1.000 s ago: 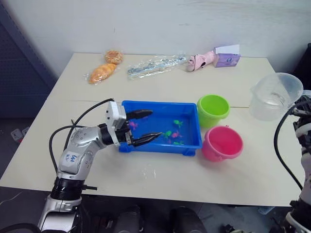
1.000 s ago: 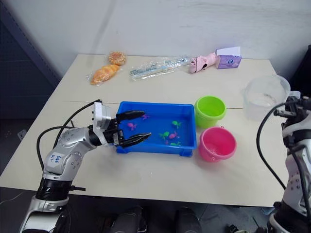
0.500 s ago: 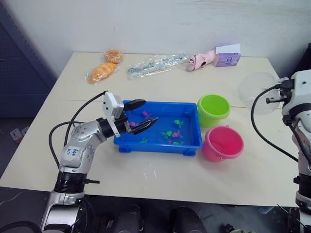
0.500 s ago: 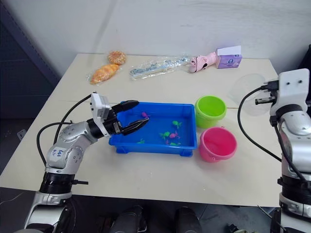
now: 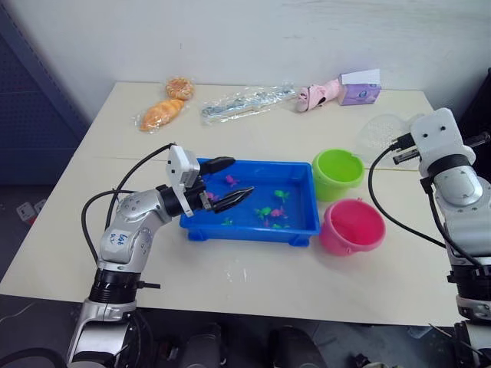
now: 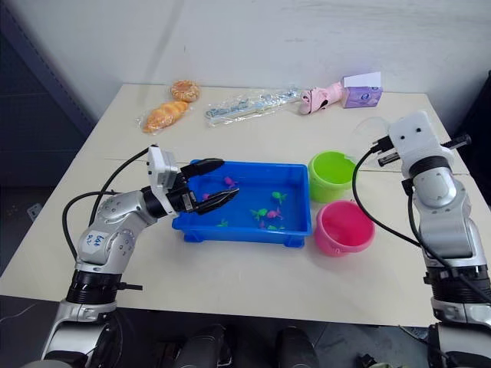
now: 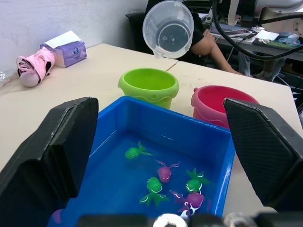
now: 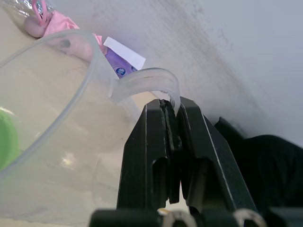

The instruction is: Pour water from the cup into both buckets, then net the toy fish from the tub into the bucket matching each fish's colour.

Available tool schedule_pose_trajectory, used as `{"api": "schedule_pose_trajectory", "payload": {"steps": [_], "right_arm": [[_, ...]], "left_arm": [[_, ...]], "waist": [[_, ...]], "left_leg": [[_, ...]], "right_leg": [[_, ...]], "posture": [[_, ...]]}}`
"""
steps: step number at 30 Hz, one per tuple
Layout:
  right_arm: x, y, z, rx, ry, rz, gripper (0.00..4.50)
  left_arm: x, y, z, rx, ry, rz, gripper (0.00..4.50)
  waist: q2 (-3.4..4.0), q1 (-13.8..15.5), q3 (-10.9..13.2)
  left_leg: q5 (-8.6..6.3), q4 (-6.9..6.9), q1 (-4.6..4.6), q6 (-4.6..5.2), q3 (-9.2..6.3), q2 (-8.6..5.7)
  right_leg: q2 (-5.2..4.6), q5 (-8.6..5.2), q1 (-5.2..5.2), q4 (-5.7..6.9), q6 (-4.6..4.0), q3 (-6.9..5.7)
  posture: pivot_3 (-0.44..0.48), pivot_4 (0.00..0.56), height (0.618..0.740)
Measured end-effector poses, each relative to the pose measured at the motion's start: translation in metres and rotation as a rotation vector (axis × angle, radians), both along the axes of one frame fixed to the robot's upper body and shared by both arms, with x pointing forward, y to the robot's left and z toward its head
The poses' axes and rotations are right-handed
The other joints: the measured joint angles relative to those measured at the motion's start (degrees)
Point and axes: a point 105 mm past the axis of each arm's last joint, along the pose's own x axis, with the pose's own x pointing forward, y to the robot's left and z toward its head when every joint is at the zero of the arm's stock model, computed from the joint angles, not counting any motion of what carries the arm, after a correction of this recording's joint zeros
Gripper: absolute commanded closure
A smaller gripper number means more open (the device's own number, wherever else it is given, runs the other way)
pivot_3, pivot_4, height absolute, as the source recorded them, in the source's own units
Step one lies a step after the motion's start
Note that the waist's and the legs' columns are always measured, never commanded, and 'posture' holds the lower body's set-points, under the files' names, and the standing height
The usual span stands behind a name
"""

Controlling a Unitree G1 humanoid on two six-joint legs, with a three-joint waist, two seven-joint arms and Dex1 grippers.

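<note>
The wide clear plastic cup (image 7: pixel 168 28), pinched by its handle in the right gripper (image 8: pixel 171 109), has swung in from out at the table's right edge and tipped onto its side, and now hangs tilted just above and behind the lime green round pail (image 5: pixel 337 172) with its pouring lip down toward that pail. The left gripper (image 5: pixel 225 182), fingers spread, has shifted slightly toward the far left corner of the shallow blue rectangular tub (image 5: pixel 295 228). The tub's left end has stayed in place.

tub (image 5: pixel 295 227) top: open | green bucket (image 5: pixel 336 170): cup (image 7: pixel 168 29) above
</note>
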Motion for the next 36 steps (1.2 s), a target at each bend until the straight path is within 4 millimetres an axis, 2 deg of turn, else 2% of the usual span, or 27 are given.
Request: {"api": "schedule_pose_trajectory", "payload": {"steps": [12,16,21,36], "right_arm": [[0.007,0.017,0.006,-0.368,-0.036,0.053,4.41],[0.009,0.022,0.002,-0.431,-0.033,0.068,4.41],[0.009,0.030,0.010,-0.521,-0.070,0.088,4.41],[0.010,0.039,0.010,-0.660,-0.115,0.101,4.41]], "left_arm": [[0.004,0.001,0.001,0.005,-0.018,0.012,0.00],[0.004,-0.002,0.002,0.016,-0.026,0.006,0.00],[0.006,-0.009,0.014,0.026,-0.070,-0.025,0.00],[0.006,-0.012,0.010,0.019,-0.065,-0.048,0.00]], "waist": [[-0.04,-0.01,0.03],[-0.07,0.02,0.05],[-0.07,-0.02,0.05],[-0.08,0.01,0.06]], "left_leg": [[0.01,0.03,-0.01,-0.01,0.00,0.00],[0.01,0.05,-0.03,-0.01,0.00,0.00],[0.01,0.05,-0.04,-0.02,-0.01,0.00],[0.03,0.09,-0.07,-0.02,-0.02,0.00]], "right_leg": [[0.00,0.00,0.00,0.00,0.00,-0.02],[0.00,0.00,-0.01,0.01,0.00,-0.02],[0.00,0.00,-0.01,0.01,0.00,-0.04],[0.00,0.00,-0.02,0.02,0.00,-0.06]], "posture": [[0.000,0.150,0.740],[0.000,0.150,0.740],[0.000,0.150,0.740],[0.000,0.150,0.740]]}}
